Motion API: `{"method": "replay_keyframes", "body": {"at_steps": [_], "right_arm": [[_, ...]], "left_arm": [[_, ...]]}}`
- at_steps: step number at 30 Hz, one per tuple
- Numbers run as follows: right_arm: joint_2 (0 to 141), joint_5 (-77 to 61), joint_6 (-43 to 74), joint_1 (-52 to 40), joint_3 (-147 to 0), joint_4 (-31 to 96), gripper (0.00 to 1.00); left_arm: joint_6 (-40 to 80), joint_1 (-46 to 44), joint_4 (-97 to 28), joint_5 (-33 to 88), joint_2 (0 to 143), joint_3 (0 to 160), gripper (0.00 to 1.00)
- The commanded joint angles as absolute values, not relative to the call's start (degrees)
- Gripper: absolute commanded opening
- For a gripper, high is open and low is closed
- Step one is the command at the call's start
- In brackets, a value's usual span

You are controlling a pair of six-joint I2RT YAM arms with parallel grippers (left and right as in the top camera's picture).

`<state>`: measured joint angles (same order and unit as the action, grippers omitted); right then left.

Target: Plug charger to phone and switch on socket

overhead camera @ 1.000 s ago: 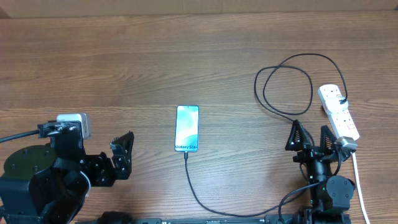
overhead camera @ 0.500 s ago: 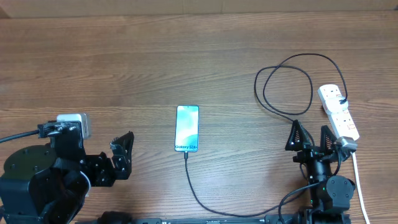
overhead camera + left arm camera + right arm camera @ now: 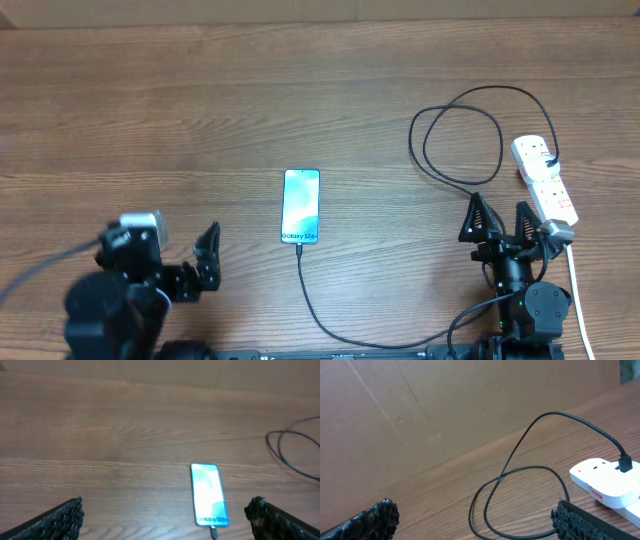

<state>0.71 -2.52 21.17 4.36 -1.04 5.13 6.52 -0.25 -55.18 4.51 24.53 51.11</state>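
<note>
Phone first: slim rectangular phone (image 3: 301, 206) w/ blue-and-white swirl screen lies face up, ahead and to the right of the left gripper (image 3: 203, 262) and well apart from it, port end toward the robot. Long thin black charger cable (image 3: 303, 283) meets that end. Plug tip looks seated, but it's too small to be sure. Cable runs back toward the arm bases, then loops ahead of the right gripper (image 3: 499, 222) to a black plug in the far end of the white elongated power-strip socket (image 3: 545, 185). Socket sits just right of that gripper, prob. so its switches are an easy reach; on or off, can't tell. Both grippers: jaws spread wide, nothing btwn them, nothing touched. Judgement: plugging seems done or nearly so, switch step not yet done, and it suits the right arm. Surface is a brown wood-grain tabletop (image 3: 150, 110), flat and matte. Beyond its far edge, right wrist view shows a plain brown board wall (image 3: 395, 425) w/ faint creases.
</note>
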Motion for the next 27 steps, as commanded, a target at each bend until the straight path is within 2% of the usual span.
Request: {"method": "replay_keyframes", "body": {"at_steps": [1, 9, 13, 20, 27], "right_arm": [[0.16, -2.0, 20.71, 4.03, -0.45, 4.71, 1.0], [0.16, -2.0, 20.71, 4.03, -0.45, 4.71, 1.0], [0.16, -2.0, 20.71, 4.03, -0.45, 4.71, 1.0], [0.16, -2.0, 20.71, 4.03, -0.45, 4.71, 1.0], [0.16, -2.0, 20.71, 4.03, -0.45, 4.71, 1.0]], "left_arm": [[4.56, 4.25, -44.07, 10.66, 12.47, 35.33, 0.99], [-1.63, 6.92, -12.23, 14.17, 1.26, 8.38, 1.0], [-2.17, 6.81, -2.98, 11.29, 0.16, 0.54, 0.99], [4.12, 6.24, -4.47, 0.01, 0.19, 0.25, 1.0], [-1.52, 5.8, -4.49, 0.32, 0.19, 0.23, 1.0]]}}
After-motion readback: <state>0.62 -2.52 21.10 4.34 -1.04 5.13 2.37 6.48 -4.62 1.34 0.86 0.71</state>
